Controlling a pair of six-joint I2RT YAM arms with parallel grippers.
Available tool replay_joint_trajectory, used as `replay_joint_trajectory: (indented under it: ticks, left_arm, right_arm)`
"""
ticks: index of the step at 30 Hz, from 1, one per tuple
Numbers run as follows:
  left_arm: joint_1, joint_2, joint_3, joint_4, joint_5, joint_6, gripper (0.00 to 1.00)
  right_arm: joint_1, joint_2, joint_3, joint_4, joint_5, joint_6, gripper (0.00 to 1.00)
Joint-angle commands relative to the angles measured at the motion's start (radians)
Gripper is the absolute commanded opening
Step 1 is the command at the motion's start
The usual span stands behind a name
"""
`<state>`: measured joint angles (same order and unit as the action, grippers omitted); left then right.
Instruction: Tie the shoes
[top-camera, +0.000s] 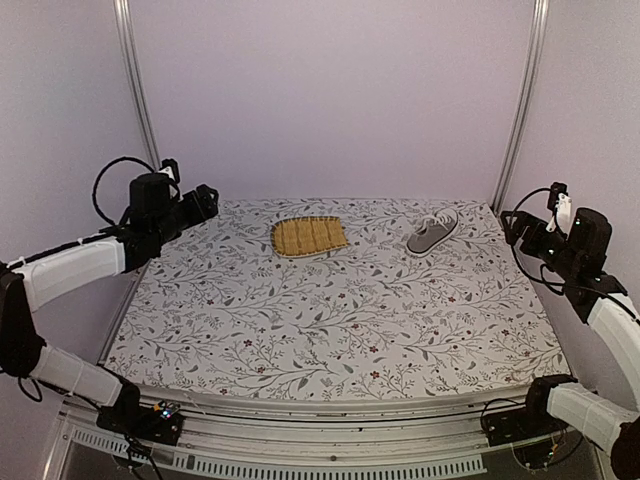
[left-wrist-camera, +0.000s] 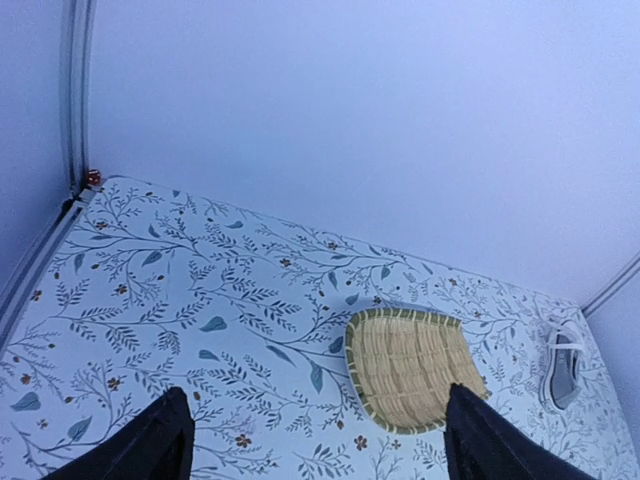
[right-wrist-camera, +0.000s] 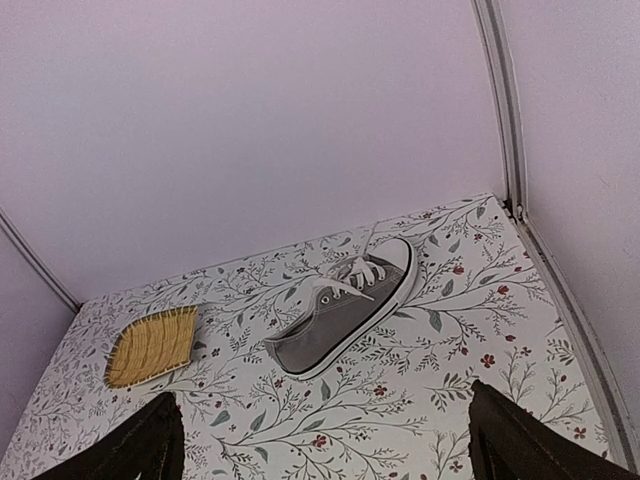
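Holding nothing: my left pincer (left-wrist-camera: 315, 440) and right pincer (right-wrist-camera: 325, 440), fingers apart on both. Grey sneaker (right-wrist-camera: 340, 320) lies ahead of my right pincer, well apart, far right of my left. White laces (right-wrist-camera: 350, 272) look untied; I judge all tying remains.

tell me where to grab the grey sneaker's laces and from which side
Take the loose white lace ends by the top eyelets, not the crossed section. The sneaker stands on its sole, toe toward the far right corner, so the laces face up: come down from above. It lies nearer the right gripper, which is open, so that arm probably reaches first.
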<state>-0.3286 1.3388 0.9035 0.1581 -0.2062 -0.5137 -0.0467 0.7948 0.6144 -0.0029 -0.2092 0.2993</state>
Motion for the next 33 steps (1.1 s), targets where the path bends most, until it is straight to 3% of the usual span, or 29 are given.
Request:
replay_joint_trajectory:
  ticks: [1, 3, 6, 8, 12, 14, 18, 20, 22, 24, 28, 33]
  left_arm:
    - [0.025, -0.117, -0.044, -0.179, -0.065, 0.107, 0.89]
    - [0.065, -0.161, -0.004, -0.274, 0.025, 0.125, 0.90]
    - [0.209, -0.218, 0.025, -0.360, 0.242, 0.137, 0.90]
    - [0.284, -0.258, 0.004, -0.370, 0.309, 0.155, 0.90]
    - [0.348, -0.338, -0.104, -0.297, 0.314, 0.155, 0.90]
    - [0.369, -0.354, -0.126, -0.253, 0.402, 0.141, 0.90]
    - [0.370, -0.340, -0.020, -0.401, 0.495, 0.191, 0.89]
    - [0.370, -0.325, 0.047, -0.537, 0.481, 0.290, 0.89]
    - [0.370, -0.330, 0.063, -0.584, 0.382, 0.343, 0.89]
    - [0.370, -0.359, 0.017, -0.557, 0.282, 0.341, 0.89]
    - [0.373, -0.415, -0.033, -0.494, 0.350, 0.363, 0.89]
    - [0.376, -0.476, -0.070, -0.490, 0.244, 0.355, 0.89]
  right_arm:
    - [-0.002, -0.008, -0.005, 0.047, 0.012, -0.002, 0.99]
    - [-0.002, -0.005, -0.030, 0.116, -0.002, -0.009, 0.99]
    - [-0.001, 0.037, -0.015, 0.143, 0.019, 0.073, 0.99]
    - [0.016, 0.116, 0.055, 0.075, 0.019, 0.106, 0.99]
    - [0.127, 0.309, 0.204, -0.122, 0.150, 0.133, 0.99]
    - [0.171, 0.394, 0.259, -0.174, 0.153, 0.177, 0.99]
    - [0.304, 0.553, 0.370, -0.256, 0.216, 0.212, 0.99]
    - [0.362, 0.644, 0.441, -0.291, 0.280, 0.232, 0.99]
    - [0.396, 0.746, 0.516, -0.318, 0.320, 0.256, 0.99]
    - [0.419, 0.861, 0.600, -0.335, 0.342, 0.266, 0.99]
    - [0.458, 1.102, 0.832, -0.449, 0.466, 0.262, 0.99]
    - [0.460, 1.319, 1.041, -0.523, 0.552, 0.280, 0.97]
